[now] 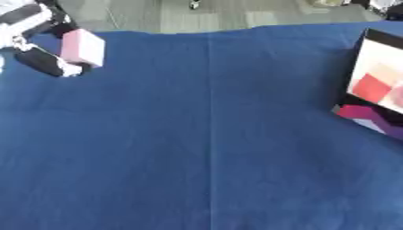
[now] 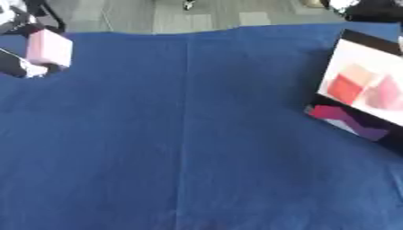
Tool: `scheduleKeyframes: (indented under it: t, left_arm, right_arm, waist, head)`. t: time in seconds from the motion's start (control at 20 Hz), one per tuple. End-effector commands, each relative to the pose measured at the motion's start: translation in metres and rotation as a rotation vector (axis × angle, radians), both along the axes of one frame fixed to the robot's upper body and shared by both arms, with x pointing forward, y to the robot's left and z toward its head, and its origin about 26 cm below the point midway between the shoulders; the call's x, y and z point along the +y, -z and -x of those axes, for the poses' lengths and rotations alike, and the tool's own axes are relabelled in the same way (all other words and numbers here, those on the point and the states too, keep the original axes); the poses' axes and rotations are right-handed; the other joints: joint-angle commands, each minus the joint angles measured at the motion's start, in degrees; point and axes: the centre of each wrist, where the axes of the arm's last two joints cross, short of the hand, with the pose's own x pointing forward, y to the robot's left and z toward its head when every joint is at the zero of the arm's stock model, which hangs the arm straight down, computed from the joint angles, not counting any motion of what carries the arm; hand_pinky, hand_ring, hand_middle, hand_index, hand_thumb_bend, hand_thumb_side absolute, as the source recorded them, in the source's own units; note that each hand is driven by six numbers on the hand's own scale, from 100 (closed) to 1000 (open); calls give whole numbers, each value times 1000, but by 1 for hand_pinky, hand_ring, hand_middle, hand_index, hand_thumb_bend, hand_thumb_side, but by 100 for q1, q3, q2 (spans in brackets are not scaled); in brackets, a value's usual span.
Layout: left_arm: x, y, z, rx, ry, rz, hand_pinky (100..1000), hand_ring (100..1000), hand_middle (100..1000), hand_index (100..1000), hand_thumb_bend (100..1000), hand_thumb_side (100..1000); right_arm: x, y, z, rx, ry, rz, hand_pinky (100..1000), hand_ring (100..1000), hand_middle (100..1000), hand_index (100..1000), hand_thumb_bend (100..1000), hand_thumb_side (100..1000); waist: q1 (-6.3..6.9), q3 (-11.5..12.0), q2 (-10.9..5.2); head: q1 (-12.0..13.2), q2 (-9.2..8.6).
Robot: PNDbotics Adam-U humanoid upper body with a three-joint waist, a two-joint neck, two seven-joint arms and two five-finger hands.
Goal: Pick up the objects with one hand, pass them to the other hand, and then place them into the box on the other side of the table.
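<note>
A pale pink block [image 1: 82,47] is held above the far left corner of the blue table. My left hand [image 1: 43,62] comes in from the upper left, its dark fingers curled round the block's left side. On the right edge stands the box [image 2: 346,121], dark-walled with a pale floor. Inside it lie a red piece [image 2: 344,88] and a pink piece [image 2: 383,95]. A dark and white shape [image 2: 366,8] at the top right corner seems to be part of my right arm, but I cannot make out its hand.
The blue cloth [image 1: 212,148] covers the whole table, with a straight crease down its middle. Grey floor [image 1: 228,15] lies beyond the far edge. The box's near flap shows magenta and purple patches [image 2: 346,119].
</note>
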Motion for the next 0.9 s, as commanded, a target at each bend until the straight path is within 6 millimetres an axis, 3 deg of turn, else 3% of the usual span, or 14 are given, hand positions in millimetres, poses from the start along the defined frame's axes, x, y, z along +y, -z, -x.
scheduleKeyframes:
  t: [0.05, 0.35, 0.6, 0.65, 0.7, 0.9]
  left_arm:
    - [-6, -7, 2, -33, -13, 54, 758, 627, 472, 484, 100, 100]
    - [-22, 7, 0, -44, -16, 126, 755, 618, 464, 496, 100, 100]
    - [-36, 15, 0, -63, -3, 163, 754, 615, 461, 494, 100, 100]
    - [-39, 16, 1, -67, 3, 166, 754, 615, 461, 495, 100, 100]
    - [-42, 17, 1, -71, 8, 165, 754, 615, 461, 495, 100, 100]
    - [-53, 19, 3, -94, 23, 174, 753, 613, 460, 495, 100, 100]
  right_arm:
    - [19, -22, 6, -50, -56, 59, 927, 837, 804, 883, 500, 144]
    - [56, -34, 5, -53, -147, 161, 924, 840, 807, 882, 505, 155]
    - [78, -32, 0, -33, -196, 217, 924, 841, 807, 881, 513, 166]
    - [83, -32, -1, -31, -206, 229, 925, 842, 808, 880, 558, 159]
    - [87, -31, -2, -31, -215, 244, 925, 843, 808, 880, 522, 164]
    - [106, -29, -6, -25, -247, 299, 925, 845, 810, 879, 533, 161]
  waist:
    - [18, -5, -259]
    - [-9, 3, -287]
    - [-25, 18, -300]
    - [-28, 21, -302]
    - [-32, 21, -305]
    - [-47, 29, -314]
  head:
    - [-76, 11]
    - [-173, 38]
    - [-246, 66]
    - [-266, 75]
    - [-286, 83]
    - [-338, 100]
